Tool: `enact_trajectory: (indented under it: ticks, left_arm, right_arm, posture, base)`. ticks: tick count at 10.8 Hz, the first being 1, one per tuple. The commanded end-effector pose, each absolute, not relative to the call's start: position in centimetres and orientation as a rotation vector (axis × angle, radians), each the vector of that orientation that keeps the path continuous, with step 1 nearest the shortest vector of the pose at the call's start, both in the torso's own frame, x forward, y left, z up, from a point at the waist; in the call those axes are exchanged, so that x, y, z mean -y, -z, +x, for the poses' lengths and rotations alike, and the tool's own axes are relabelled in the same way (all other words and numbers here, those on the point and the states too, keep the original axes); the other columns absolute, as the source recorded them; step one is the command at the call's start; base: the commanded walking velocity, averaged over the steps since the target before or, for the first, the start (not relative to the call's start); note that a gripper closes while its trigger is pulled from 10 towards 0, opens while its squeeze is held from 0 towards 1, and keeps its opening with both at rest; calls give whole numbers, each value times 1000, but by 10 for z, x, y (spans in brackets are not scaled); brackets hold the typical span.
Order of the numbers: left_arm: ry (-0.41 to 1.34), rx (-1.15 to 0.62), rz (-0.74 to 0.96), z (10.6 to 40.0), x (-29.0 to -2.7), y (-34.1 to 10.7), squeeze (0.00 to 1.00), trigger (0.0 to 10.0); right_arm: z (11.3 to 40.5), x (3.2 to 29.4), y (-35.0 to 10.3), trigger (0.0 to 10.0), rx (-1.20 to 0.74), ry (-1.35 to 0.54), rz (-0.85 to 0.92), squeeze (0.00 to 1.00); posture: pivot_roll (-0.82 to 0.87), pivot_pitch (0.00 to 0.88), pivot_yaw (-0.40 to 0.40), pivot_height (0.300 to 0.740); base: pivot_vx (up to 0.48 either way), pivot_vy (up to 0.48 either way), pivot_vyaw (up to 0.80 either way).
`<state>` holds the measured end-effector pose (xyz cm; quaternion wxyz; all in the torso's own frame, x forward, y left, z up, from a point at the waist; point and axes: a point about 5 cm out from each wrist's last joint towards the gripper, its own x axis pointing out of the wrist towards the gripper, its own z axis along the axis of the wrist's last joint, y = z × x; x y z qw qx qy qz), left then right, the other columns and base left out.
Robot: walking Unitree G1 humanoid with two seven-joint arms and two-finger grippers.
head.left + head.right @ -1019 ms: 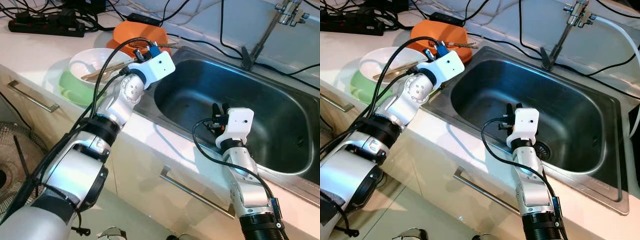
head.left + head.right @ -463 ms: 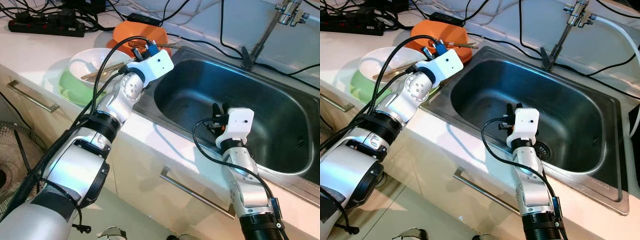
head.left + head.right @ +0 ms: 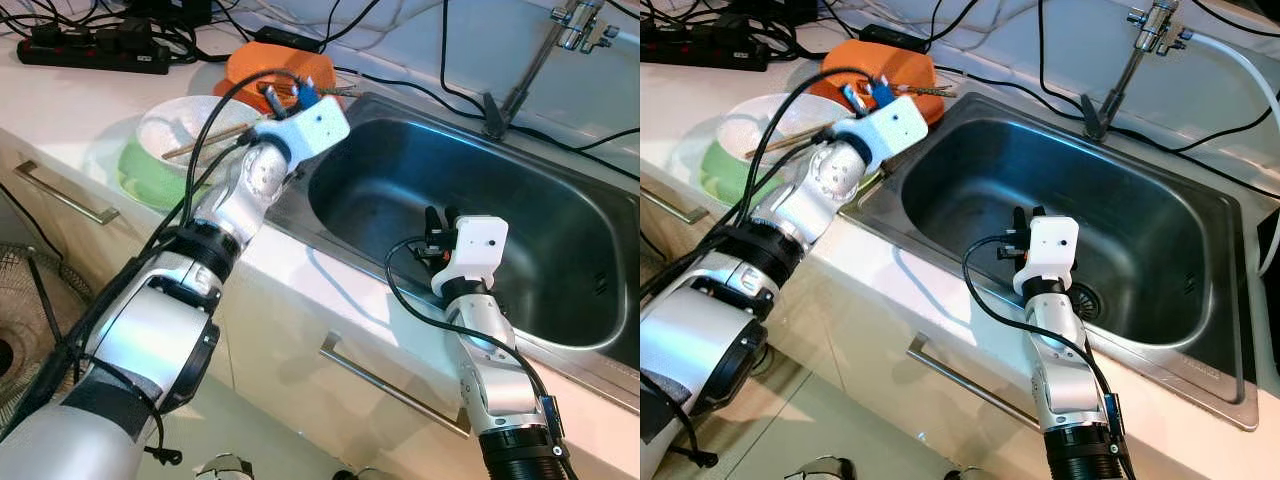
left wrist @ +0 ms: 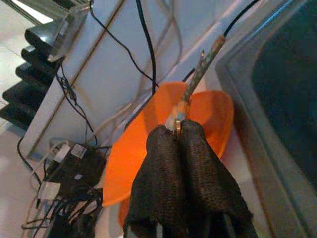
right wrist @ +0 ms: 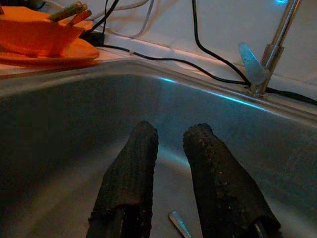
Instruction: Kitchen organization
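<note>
Above the orange bowl [image 4: 148, 144], at the sink's far-left corner, the left pincer [image 4: 181, 130] is closed on a thin metal-and-wood stick, apparently a chopstick [image 4: 200, 74]. Its fingers [image 4: 163, 163] pinch one end. The chopstick's long axis runs straight on from the fingertips, out across the orange bowl toward the sink [image 3: 470, 215] rim. So the held thing lies directly ahead of the pincer, in line with it, over the orange bowl rather than over the basin.

Orange bowl sits on an orange plate [image 5: 54, 53] on the surface [image 3: 70, 100], just beside the sink's left edge. More utensil ends [image 5: 69, 11] stand in that bowl. Beside it, further from the sink, a white bowl [image 3: 185, 120] rests in a green bowl [image 3: 135, 175]; another stick lies across the white bowl.

Right pincer [image 5: 171, 144] hangs inside the sink, fingers parted, gripping nothing. A small utensil tip [image 5: 178, 223] lies on the sink floor under it.

Judgement: left arm is the nearer one to the orange bowl. Lowering straight down would set it in the bowl.
</note>
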<state>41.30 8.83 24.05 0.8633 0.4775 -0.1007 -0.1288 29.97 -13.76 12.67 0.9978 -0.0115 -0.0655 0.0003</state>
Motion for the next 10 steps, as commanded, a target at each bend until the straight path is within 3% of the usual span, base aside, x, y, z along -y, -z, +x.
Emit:
enact_trajectory:
  ticks: [1,4,5,6,10]
  left_arm:
    - [280,220,985,413,-83,-243,0,0]
    - [285,277,922,409,-80,-255,0,0]
    - [318,331,832,405,-76,-267,0,2510]
    - [351,389,749,399,-71,-279,0,10000]
    - [387,575,584,379,-68,-339,0,10000]
  right_arm:
    - [297,145,-119,10000,98,31,-29,0]
    - [298,146,-119,10000,100,29,-29,0]
    - [298,146,-119,10000,100,28,-30,0]
    - [298,145,-119,10000,100,26,-29,0]
    - [303,143,-121,10000,106,13,-28,0]
  posture:
    - [-82,60,-118,740]
    - [-79,55,-118,740]
    - [-78,52,-118,740]
    - [-75,46,-119,740]
    - [-64,35,-128,740]
  base:
    - [0,0,0]
    - [0,0,0]
    - [0,0,0]
    - [0,0,0]
    - [0,0,0]
